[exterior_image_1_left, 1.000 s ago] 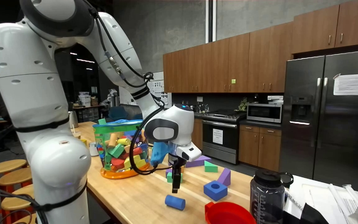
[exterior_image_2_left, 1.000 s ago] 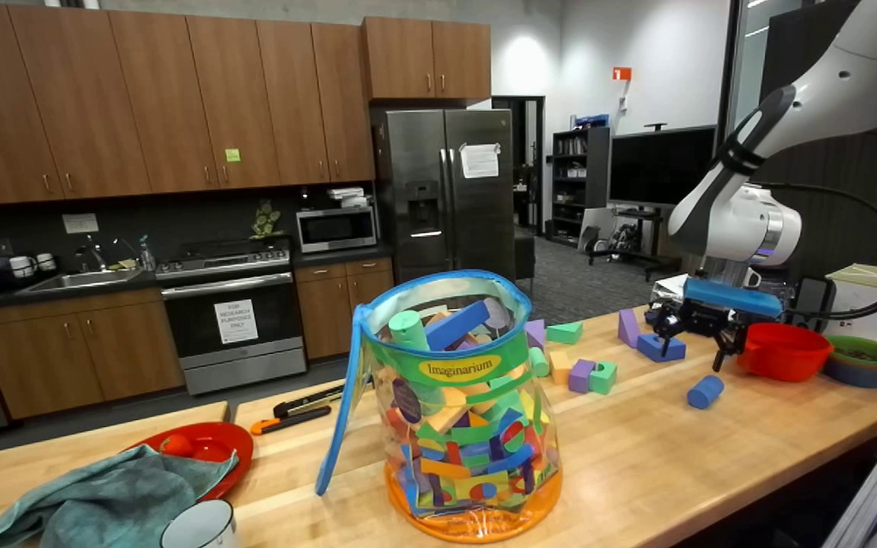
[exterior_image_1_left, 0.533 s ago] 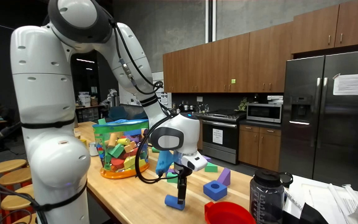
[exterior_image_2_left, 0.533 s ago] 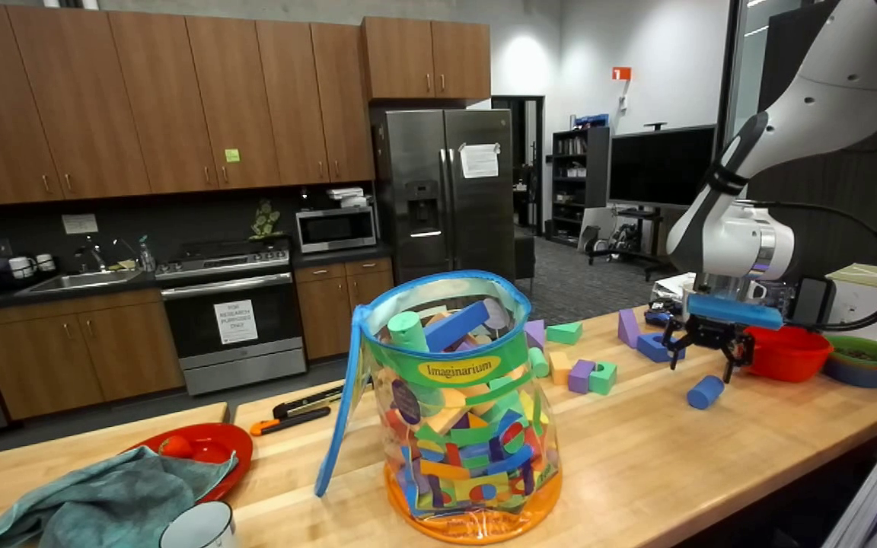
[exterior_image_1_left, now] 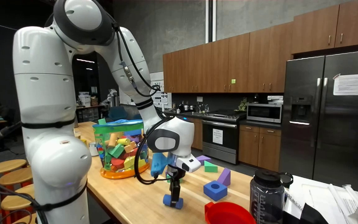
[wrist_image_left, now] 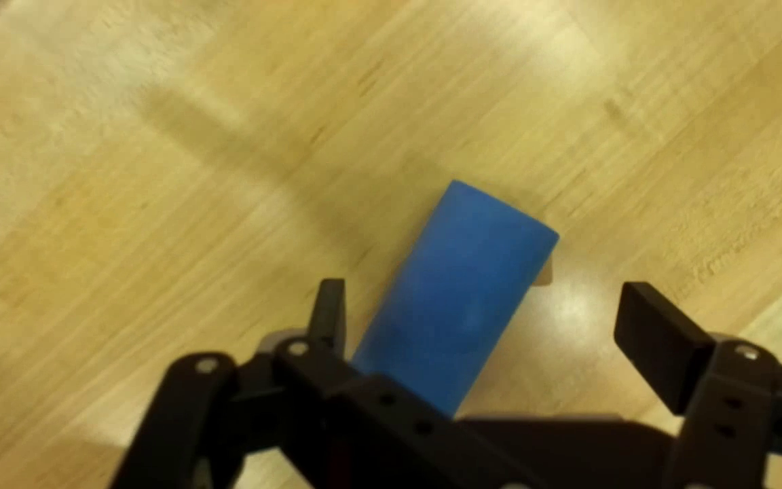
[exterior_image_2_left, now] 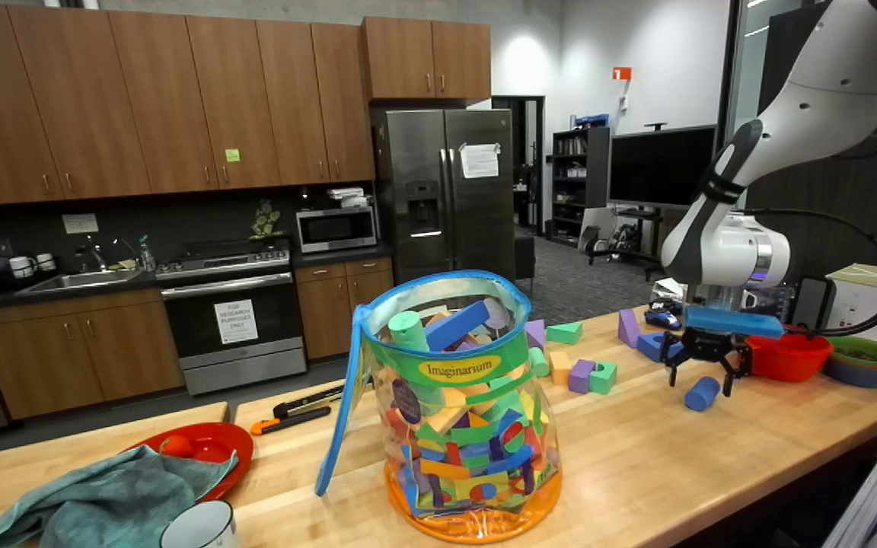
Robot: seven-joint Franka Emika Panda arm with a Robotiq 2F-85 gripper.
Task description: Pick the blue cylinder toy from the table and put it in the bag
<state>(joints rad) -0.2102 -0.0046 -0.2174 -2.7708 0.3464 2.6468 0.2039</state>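
Observation:
The blue cylinder toy (wrist_image_left: 459, 292) lies on its side on the wooden table and also shows in both exterior views (exterior_image_1_left: 167, 201) (exterior_image_2_left: 701, 394). My gripper (wrist_image_left: 495, 322) is open, low over the cylinder, with one finger on each side of it. The left finger (wrist_image_left: 328, 312) in the wrist view is close to the cylinder; the right one stands apart, with a gap. In one exterior view the gripper (exterior_image_1_left: 173, 203) (exterior_image_2_left: 700, 383) partly covers the cylinder. The see-through bag (exterior_image_2_left: 460, 370), open at the top and full of coloured blocks, stands upright on the table, also in an exterior view (exterior_image_1_left: 117, 127).
A red bowl (exterior_image_1_left: 228, 214) and a dark water bottle (exterior_image_1_left: 266, 196) stand near the cylinder. A blue block with a hole (exterior_image_1_left: 215, 190) and purple and green blocks (exterior_image_1_left: 211, 167) lie beyond. A red plate (exterior_image_2_left: 237, 449), a cloth (exterior_image_2_left: 119, 495) and a mug (exterior_image_2_left: 199, 529) lie beyond the bag.
My gripper has come down over the cylinder, and its fingers now stand around it. The cylinder has shifted very slightly on the table. The gripper stays open.

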